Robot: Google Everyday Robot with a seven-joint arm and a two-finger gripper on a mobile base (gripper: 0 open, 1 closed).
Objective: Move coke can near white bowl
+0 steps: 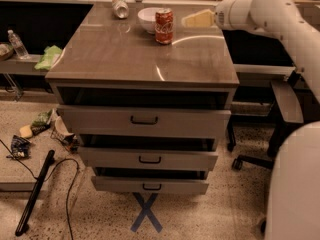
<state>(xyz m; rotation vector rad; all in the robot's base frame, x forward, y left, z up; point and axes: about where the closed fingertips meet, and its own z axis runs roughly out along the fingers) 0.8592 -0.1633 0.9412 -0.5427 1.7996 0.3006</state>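
a: what's on the drawer cabinet [150, 59]?
b: the gripper [196, 20] hovers over the back right, and i can't make out whether it's parted or closed. the white bowl [146, 18] sits back centre. the coke can [164, 26] stands upright just beside the bowl's right edge, left of the gripper and apart from it.

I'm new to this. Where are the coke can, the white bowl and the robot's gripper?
coke can [164, 26], camera view, on the middle of its red side.
white bowl [146, 24], camera view, on its outer wall left of the can.
gripper [188, 21], camera view, at its tip, right of the can and apart from it.
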